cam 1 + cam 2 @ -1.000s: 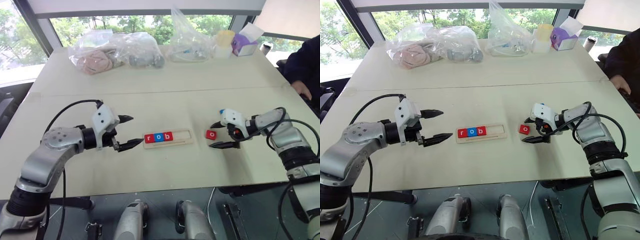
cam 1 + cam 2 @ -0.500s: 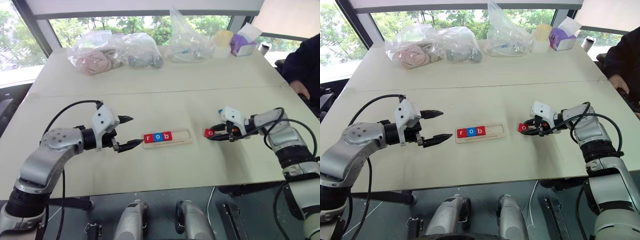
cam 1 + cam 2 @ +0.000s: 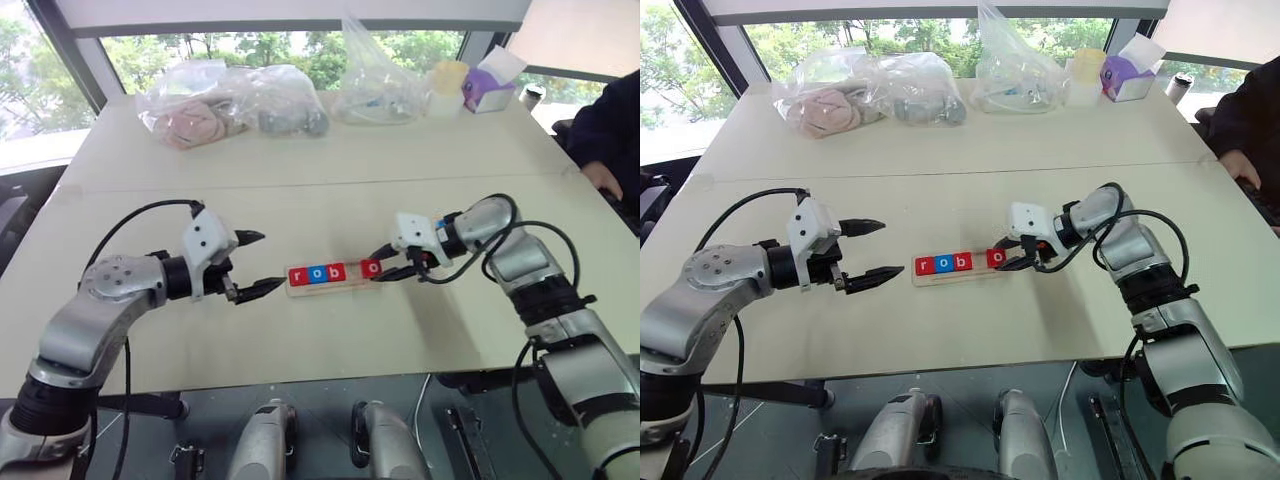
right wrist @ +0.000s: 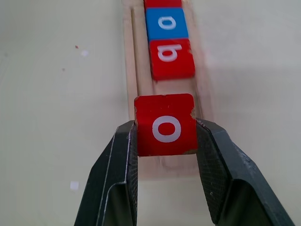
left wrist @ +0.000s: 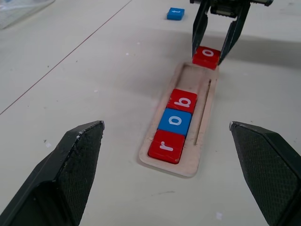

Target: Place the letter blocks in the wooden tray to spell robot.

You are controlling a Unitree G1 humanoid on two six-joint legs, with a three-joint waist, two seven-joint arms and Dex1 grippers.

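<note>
The wooden tray [image 3: 330,288] lies at the table's middle with red "r" [image 3: 298,275], blue "o" [image 3: 316,274] and red "b" [image 3: 335,272] filling its left part. My right gripper [image 3: 379,265] is shut on a red "o" block [image 4: 165,128], holding it by two opposite sides over the tray's empty right end, a gap away from the "b". Whether the block touches the tray I cannot tell. A blue block [image 5: 175,13] lies on the table beyond the tray. My left gripper [image 3: 269,262] hangs open just left of the tray, with nothing between its fingers.
Clear plastic bags [image 3: 230,105] with soft items lie along the table's far side, next to a yellow-lidded cup [image 3: 447,85] and a purple tissue box [image 3: 487,85]. A person's dark sleeve [image 3: 610,130] is at the far right edge.
My right gripper shut on the red "o" block out on the table to the right, then carried it left to the tray's right end. The left arm has not moved.
</note>
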